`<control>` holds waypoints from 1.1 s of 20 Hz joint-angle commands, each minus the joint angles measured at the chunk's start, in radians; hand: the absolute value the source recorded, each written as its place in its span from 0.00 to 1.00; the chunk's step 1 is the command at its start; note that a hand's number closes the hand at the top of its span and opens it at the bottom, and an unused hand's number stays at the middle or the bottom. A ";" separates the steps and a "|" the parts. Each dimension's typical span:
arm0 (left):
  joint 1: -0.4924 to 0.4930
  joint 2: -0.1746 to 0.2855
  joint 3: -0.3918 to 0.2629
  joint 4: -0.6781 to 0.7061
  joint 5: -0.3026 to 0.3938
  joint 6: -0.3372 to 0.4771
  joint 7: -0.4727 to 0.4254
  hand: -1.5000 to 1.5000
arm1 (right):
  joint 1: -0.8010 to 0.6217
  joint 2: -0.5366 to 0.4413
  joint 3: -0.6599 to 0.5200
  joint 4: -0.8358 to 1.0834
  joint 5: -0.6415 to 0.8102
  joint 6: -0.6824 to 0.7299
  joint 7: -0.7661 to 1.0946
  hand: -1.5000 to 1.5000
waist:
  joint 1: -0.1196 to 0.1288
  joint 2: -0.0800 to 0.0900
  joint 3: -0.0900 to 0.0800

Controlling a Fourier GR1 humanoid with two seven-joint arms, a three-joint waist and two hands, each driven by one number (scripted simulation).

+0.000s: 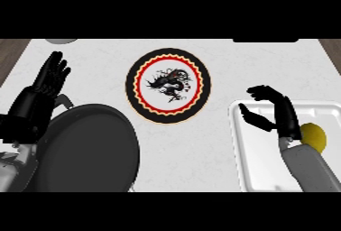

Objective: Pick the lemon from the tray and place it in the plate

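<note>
One lemon (315, 136) beside right hand (274, 113)

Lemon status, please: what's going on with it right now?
Left hand open, resting at left. Right hand open over white rectangular tray, holding nothing. Yellow lemon in tray, beside right forearm. Nothing between tray and black dragon-patterned round plate.

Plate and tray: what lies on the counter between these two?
Nothing: in the head view, only bare white counter separates the plate from the tray.
</note>
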 commanded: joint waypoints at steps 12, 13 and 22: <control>-0.028 -0.028 0.052 0.049 -0.010 -0.094 0.007 0.50 | 0.128 -0.155 -0.102 -0.330 0.093 -0.073 0.137 0.00 | -0.013 -0.014 0.000; -0.020 -0.024 0.063 0.069 -0.001 -0.108 -0.016 0.50 | 0.103 -0.185 -0.078 -0.309 0.147 -0.064 0.211 0.00 | -0.011 -0.013 -0.001; -0.041 -0.031 0.043 0.034 -0.015 -0.097 0.028 0.50 | 0.047 -0.424 0.025 -0.378 0.153 0.393 0.781 0.00 | 0.004 -0.015 -0.004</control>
